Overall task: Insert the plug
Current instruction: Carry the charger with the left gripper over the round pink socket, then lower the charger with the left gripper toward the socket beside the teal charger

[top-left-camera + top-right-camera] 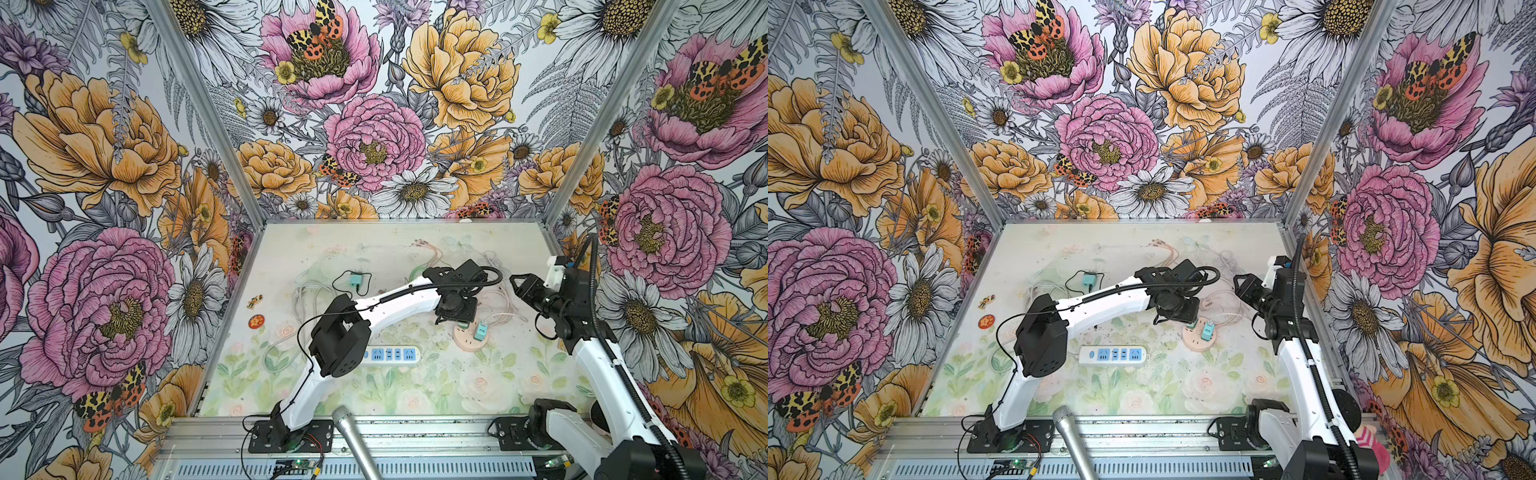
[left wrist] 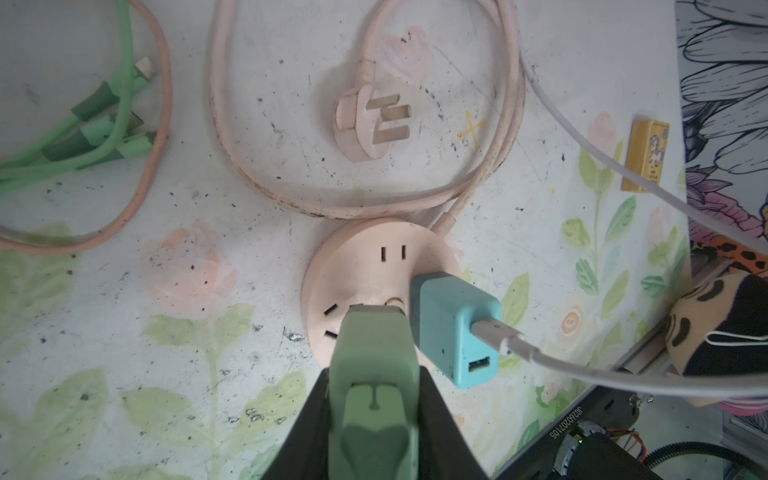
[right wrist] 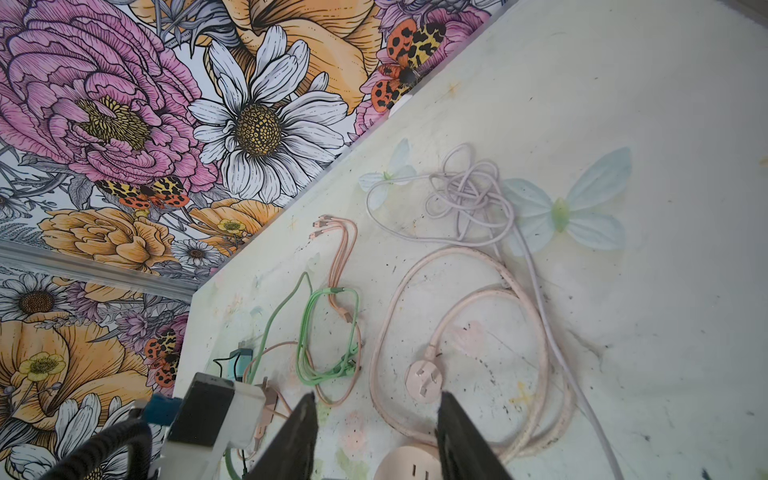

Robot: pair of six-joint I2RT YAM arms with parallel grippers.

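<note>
Left pincer (image 2: 374,380) grips the green plug (image 2: 372,332), whose nose is at the face of the round pink socket (image 2: 365,262) directly ahead. A teal charger (image 2: 455,328), plugged into that socket, crowds just beside the pincer. Right pincer (image 3: 376,419) hangs open and empty, well apart, above the bench (image 3: 623,332).

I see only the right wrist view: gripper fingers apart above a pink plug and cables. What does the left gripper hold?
Observer: The left gripper is shut on a green plug, seen in the left wrist view.
Operator: Is it in the socket?
Observer: Not seated, it seems: its nose is just at the face of the round socket.
Operator: Is anything else plugged there?
Observer: Yes, a blue charger stands in it, right beside the green plug.
</note>
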